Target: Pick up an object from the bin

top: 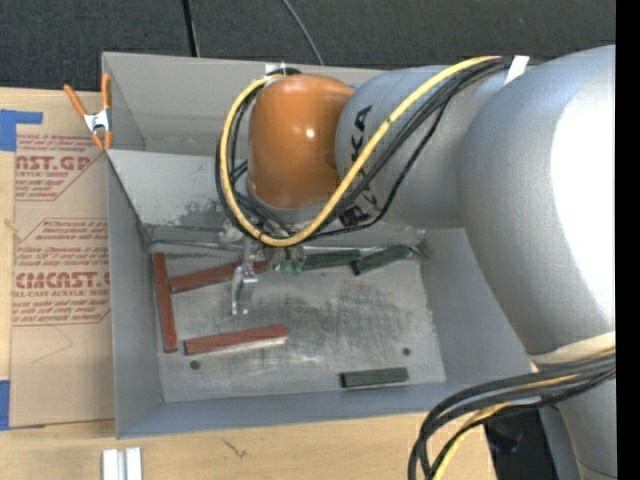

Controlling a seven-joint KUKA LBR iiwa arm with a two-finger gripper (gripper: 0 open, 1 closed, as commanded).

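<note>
Tool [240,293] hangs at the slanted reddish stick's [203,279] right end; clenched or released, I cannot tell. Stick looks light and stiff, so I'd pinch across its narrow width.

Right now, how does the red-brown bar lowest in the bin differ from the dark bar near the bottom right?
The red-brown bar is longer than the blackish dark bar. The red-brown bar lies left of centre, near the gripper; the dark bar lies farther right, by the bin's near wall. Both are flat strips lying on the floor.
</note>
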